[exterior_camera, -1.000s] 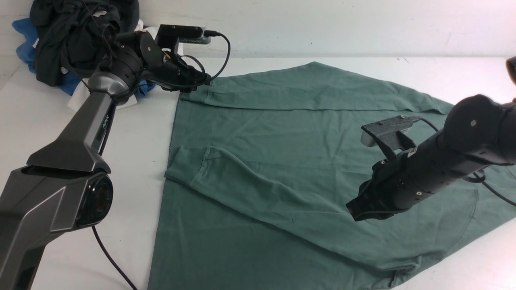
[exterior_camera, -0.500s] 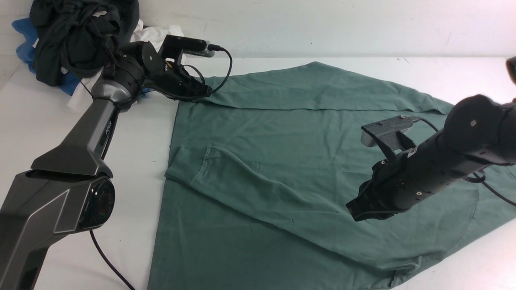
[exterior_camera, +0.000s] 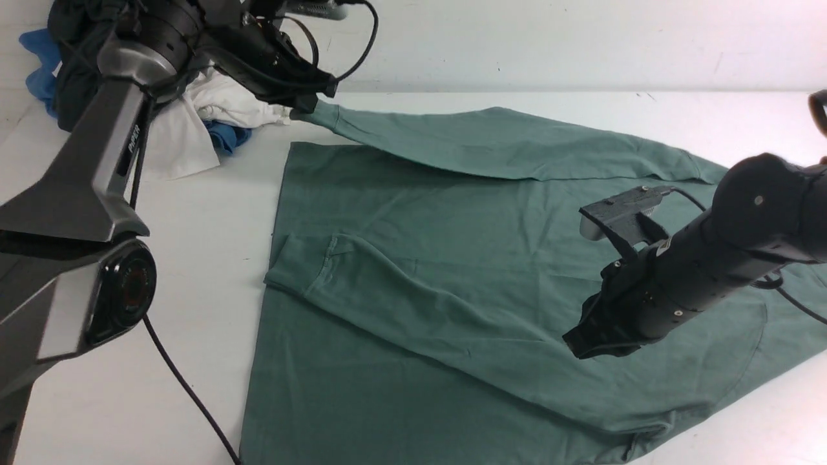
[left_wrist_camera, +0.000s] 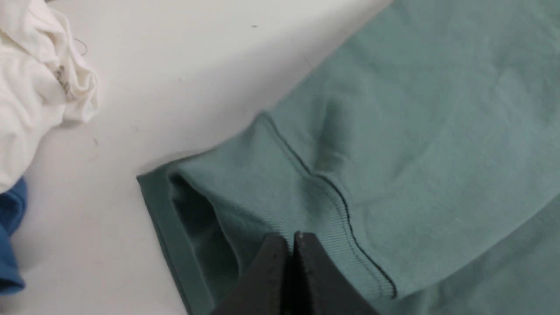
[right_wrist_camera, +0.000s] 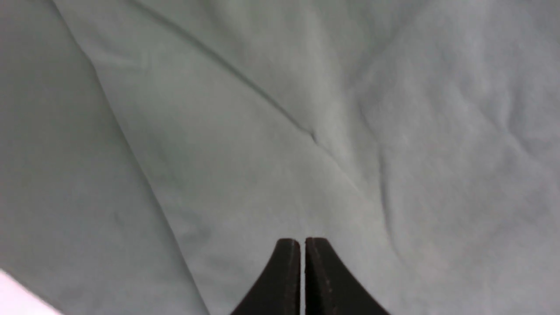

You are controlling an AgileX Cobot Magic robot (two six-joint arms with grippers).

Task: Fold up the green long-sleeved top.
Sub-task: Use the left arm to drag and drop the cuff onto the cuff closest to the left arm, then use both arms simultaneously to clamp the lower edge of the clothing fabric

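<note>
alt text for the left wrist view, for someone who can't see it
The left end effector, its jaws shut, pinches the ribbed cuff of the green top's sleeve over a white table. A crumpled white cloth and a bit of blue cloth lie nearby on it.

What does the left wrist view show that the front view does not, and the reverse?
Only the left wrist view: the ribbed seam of the cuff and its open end. Only the front view: the spread green top on the table, the second sleeve laid across it, and the shut right gripper. Both: the left gripper shut on the cuff, the white cloth, the blue cloth.
</note>
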